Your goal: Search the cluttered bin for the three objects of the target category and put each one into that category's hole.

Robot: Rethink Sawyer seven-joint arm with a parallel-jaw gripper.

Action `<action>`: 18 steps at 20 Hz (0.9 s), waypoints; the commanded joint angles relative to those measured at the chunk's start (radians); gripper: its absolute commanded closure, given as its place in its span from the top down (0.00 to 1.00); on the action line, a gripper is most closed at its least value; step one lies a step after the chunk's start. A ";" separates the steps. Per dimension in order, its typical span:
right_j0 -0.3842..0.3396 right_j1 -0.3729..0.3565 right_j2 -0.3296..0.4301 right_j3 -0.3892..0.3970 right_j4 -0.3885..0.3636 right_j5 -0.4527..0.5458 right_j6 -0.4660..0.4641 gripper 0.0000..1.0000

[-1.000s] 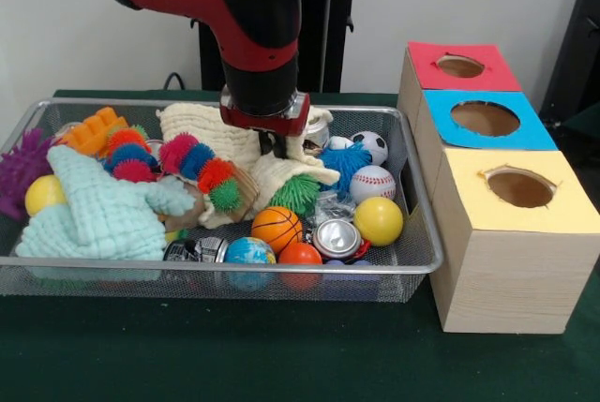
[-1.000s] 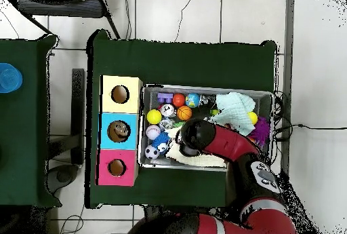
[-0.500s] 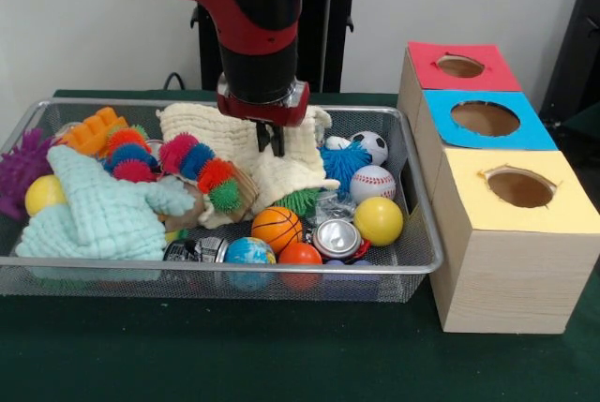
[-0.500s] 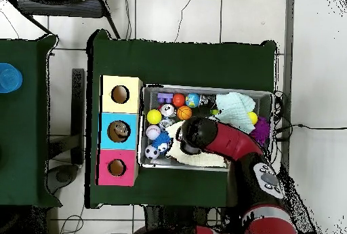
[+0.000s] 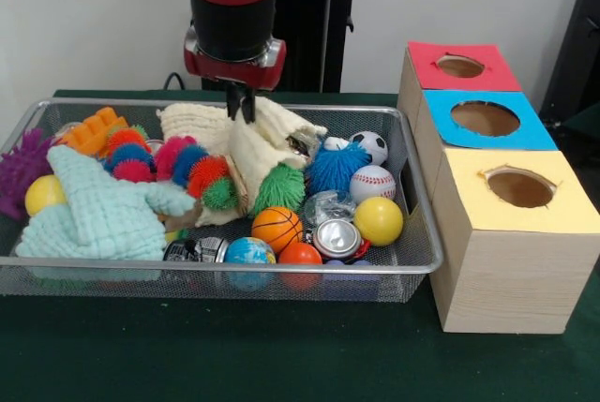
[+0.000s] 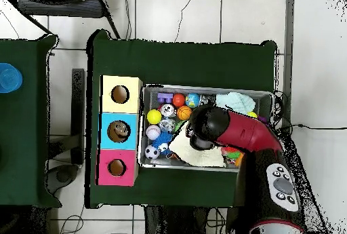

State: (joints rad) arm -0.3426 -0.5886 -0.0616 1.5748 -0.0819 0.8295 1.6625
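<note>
gripper [image 5: 241,104] pinched shut on cream cloth [image 5: 253,144], lifting a fold | cloth at bin [image 5: 420,233] centre, 12 o'clock of basketball [image 5: 277,228] | judged light, limp, drapes, may drag spiky balls; hold bunched fold, not edge

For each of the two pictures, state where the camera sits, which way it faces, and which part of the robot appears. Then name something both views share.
Front view: across the table, facing the wire bin; the arm rises, gripper pinching the cream cloth.
Overhead view: above, looking straight down; the red arm reaches over the bin.
Shared: bin, yellow box, orange basketball.
</note>
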 commanded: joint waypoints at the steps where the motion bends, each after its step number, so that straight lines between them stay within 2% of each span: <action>1: -0.015 -0.044 -0.008 -0.116 -0.107 0.082 -0.037 0.00; 8: -0.029 -0.031 -0.018 -0.212 -0.172 0.140 -0.067 0.00; 18: -0.045 -0.007 -0.012 -0.289 -0.241 0.202 -0.093 0.00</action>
State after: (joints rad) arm -0.3576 -0.6171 -0.0874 1.3756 -0.2447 0.9036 1.6625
